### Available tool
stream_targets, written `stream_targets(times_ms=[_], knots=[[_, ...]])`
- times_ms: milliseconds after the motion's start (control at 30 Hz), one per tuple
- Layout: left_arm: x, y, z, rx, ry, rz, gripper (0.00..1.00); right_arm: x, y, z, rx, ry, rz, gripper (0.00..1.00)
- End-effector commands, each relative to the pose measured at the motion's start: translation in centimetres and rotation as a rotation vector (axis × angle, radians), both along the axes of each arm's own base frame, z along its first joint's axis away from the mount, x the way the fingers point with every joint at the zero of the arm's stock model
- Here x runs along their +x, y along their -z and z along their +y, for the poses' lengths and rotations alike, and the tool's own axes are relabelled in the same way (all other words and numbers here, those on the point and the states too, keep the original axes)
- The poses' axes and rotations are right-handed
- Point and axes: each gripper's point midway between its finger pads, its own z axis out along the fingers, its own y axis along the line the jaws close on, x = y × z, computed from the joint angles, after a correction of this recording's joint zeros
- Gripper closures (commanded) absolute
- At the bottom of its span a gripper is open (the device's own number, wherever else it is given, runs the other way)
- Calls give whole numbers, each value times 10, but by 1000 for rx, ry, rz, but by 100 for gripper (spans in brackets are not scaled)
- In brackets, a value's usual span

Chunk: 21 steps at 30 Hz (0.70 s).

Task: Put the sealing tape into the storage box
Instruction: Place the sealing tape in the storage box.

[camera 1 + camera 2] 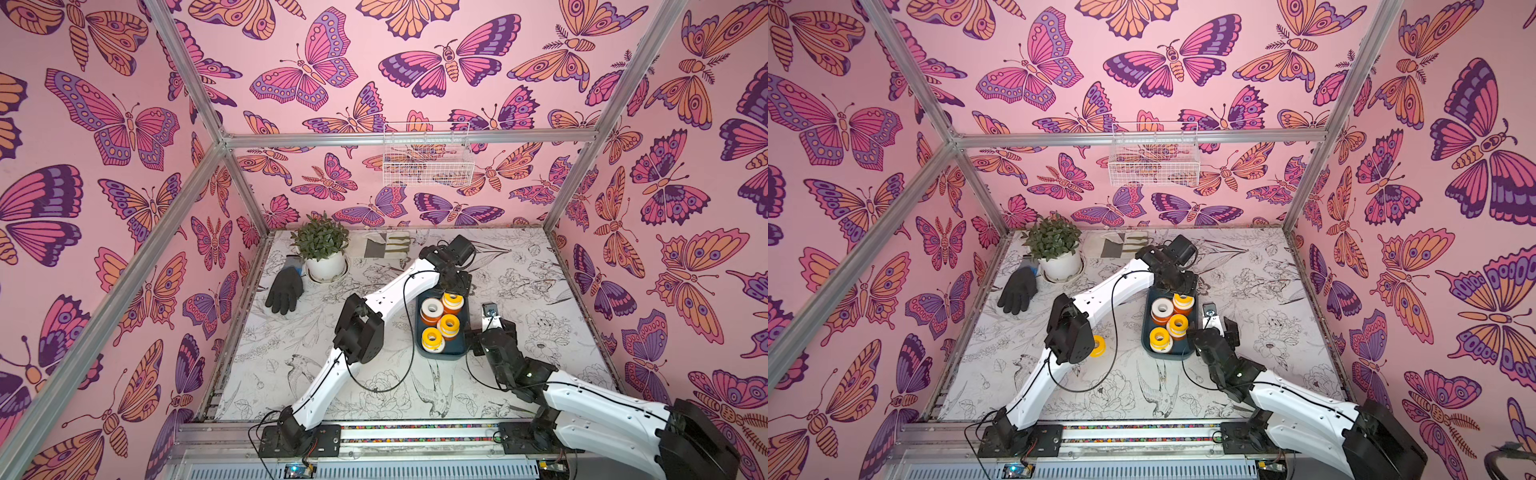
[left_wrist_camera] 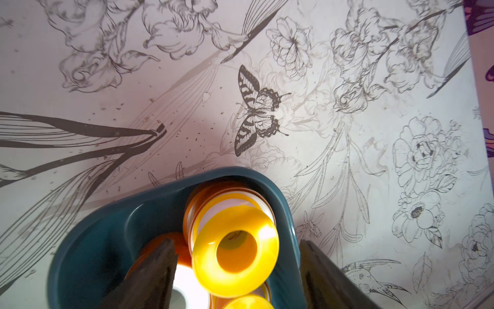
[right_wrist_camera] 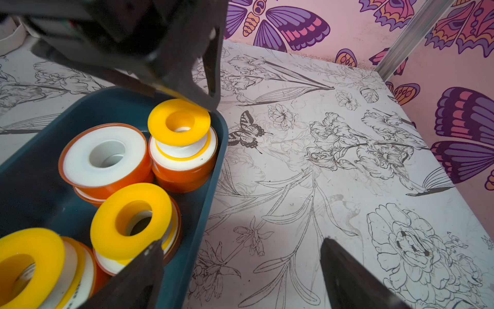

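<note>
The storage box (image 1: 462,348) is a dark teal tray right of the table's middle, and several rolls of sealing tape (image 1: 448,326) lie in it. My left gripper (image 2: 238,267) hangs open over the box's far end. A yellow-spooled roll (image 2: 235,251) sits between its fingers (image 2: 157,273), clear of both, stacked on an orange roll (image 3: 184,171). My right gripper (image 3: 240,256) is open and straddles the box's right wall (image 3: 211,187), holding nothing. One more yellow roll (image 1: 1098,345) lies on the table beside my left arm's elbow.
A potted plant (image 1: 322,249) and a black glove (image 1: 286,286) sit at the back left. A folded cloth (image 1: 386,247) lies by the back wall. A white wire basket (image 1: 426,160) hangs on that wall.
</note>
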Motion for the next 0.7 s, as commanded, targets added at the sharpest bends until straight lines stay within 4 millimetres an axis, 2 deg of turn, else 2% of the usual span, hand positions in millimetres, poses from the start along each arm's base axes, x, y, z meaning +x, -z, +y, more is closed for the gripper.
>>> stream_targets(times_ms=[0, 200, 233, 333, 533, 667], knots=[[-2, -62, 23, -14, -10, -104, 22, 1, -5, -2, 17, 17, -23, 5], [-16, -122, 69, -37, -55, -182, 22, 1, -5, -2, 17, 16, -22, 5], [-21, -134, 81, -37, -66, -204, 22, 1, -5, -2, 17, 15, -23, 5], [-34, -152, 115, -24, -99, -238, 21, 1, -4, -1, 16, 13, -22, 5], [-72, -176, 179, -30, -157, -285, 21, 2, -3, 0, 11, 9, -15, 6], [-98, -174, 225, -9, -203, -314, 20, 1, -3, 0, 12, 9, -16, 6]])
